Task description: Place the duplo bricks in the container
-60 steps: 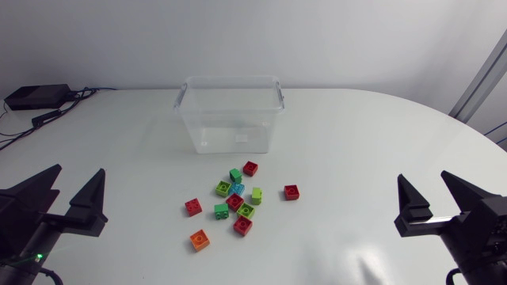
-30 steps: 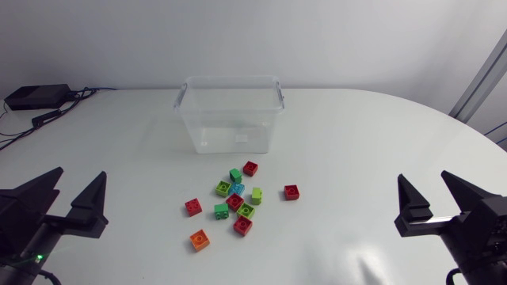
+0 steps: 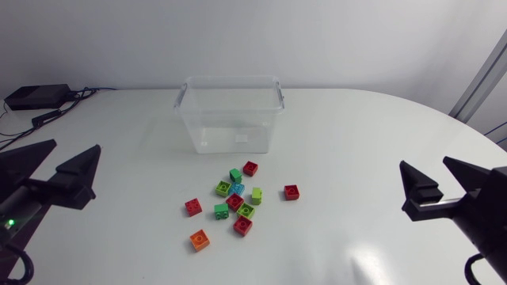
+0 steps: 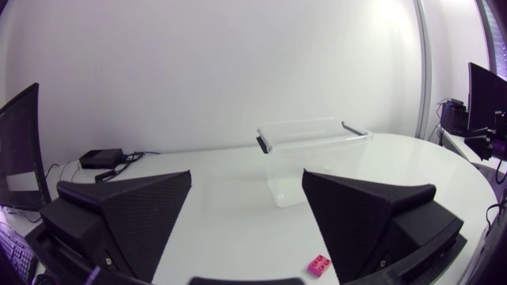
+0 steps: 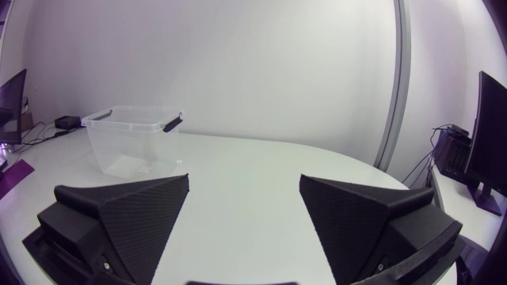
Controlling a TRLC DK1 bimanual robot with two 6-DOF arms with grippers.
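Note:
A clear plastic container (image 3: 230, 119) stands empty at the middle back of the table. In front of it several duplo bricks lie loose: red ones (image 3: 291, 191), green ones (image 3: 221, 210), lime ones (image 3: 223, 188), a blue one (image 3: 237, 188) and an orange one (image 3: 200, 239) nearest the front. My left gripper (image 3: 77, 145) hovers open at the left, well away from the bricks. My right gripper (image 3: 424, 162) hovers open at the right. In the left wrist view the container (image 4: 313, 158) is ahead of the open gripper (image 4: 247, 178) and one brick (image 4: 319, 266) shows by a finger. The right wrist view has the container (image 5: 135, 142) far ahead of its gripper (image 5: 244, 182).
A black box (image 3: 36, 96) with cables lies at the back left corner of the white table (image 3: 356, 134).
My left gripper has risen a little. The right gripper has shifted slightly to the right. The bricks and container stay put.

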